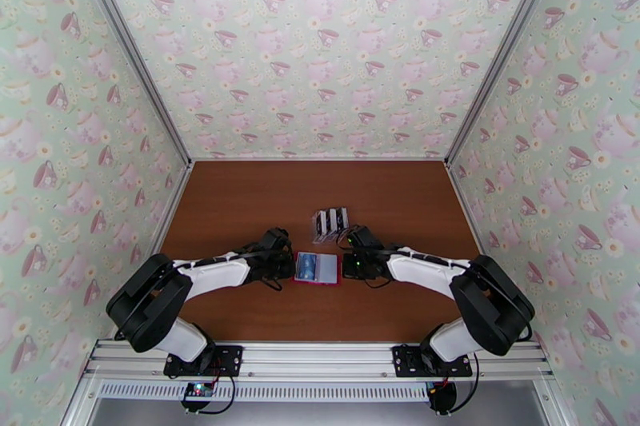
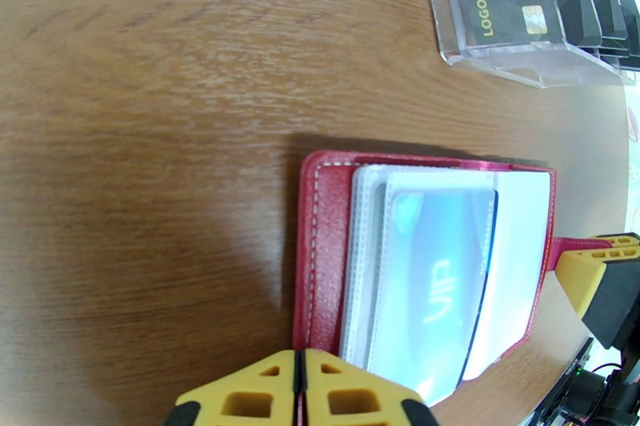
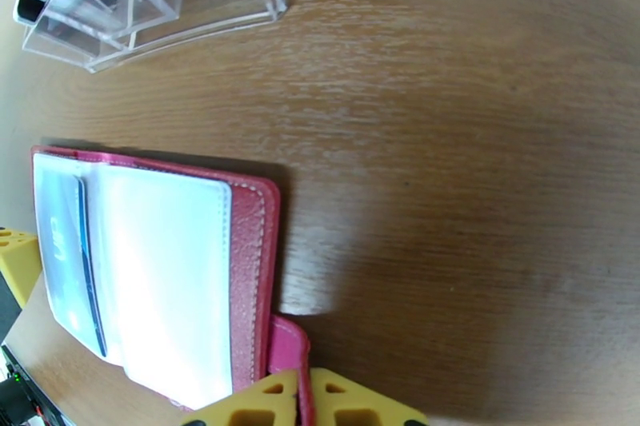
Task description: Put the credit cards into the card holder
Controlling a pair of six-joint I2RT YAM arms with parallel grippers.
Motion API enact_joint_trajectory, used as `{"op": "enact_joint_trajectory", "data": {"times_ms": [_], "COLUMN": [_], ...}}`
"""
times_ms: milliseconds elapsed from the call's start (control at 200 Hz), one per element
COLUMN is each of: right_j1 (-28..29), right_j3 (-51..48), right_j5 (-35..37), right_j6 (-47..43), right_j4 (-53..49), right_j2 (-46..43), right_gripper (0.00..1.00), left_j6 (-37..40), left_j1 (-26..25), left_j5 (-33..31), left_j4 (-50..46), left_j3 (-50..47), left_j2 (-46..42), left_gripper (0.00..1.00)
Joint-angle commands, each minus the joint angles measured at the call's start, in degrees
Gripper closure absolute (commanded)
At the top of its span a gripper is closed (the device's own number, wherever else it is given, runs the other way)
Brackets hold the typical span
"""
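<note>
Walls papered in pale green with pink teacups and teapots close in the booth on three sides, and an aluminium rail runs across the bottom of the overhead frame. Between them lies a brown wood-grain table, bare over its upper half.

The left arm and right arm reach inward from the lower corners and meet at the centre of the table, one on each side of the card holder. This red wallet lies open and flat, its clear inner sleeves facing up.

The left gripper is clenched at the edge of the wallet's red cover, its yellow fingers pressed together. The right gripper is pinched on the snap tab at the opposite edge.

Just above the wallet in the overhead frame, apart from it, stands a clear plastic slotted stand. It holds several black cards upright in a row, one printed with "LOGO" and a gold chip.

A blue card marked "VIP" sits inside a sleeve of the wallet, seen through the plastic.
</note>
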Motion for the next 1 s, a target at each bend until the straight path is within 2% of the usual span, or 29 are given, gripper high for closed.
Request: {"op": "enact_joint_trajectory", "data": {"times_ms": [0,561,997], "right_j1": [-0.20,1.17,6.12], "right_j3": [0.78,4.17,10.41], "right_j5": [-1.60,-4.53,-5.15], "right_j6": [-0.65,0.35,1.79], "right_j4": [0.32,-1.86,-1.68], "right_j2": [-2.81,-7.21,-2.99], "right_gripper": [0.95,0.98,0.97], "left_j6": [1.07,1.20,1.00], "left_j1": [0.44,0.40,0.21], "left_j5": [0.31,1.19,2.04], "left_j4": [-5.49,-4.56,-3.29], "left_j3": [-0.15,-0.11,-0.67], "left_j2": [1.56,1.94,2.69], "left_gripper": [0.90,0.90,0.89]}}
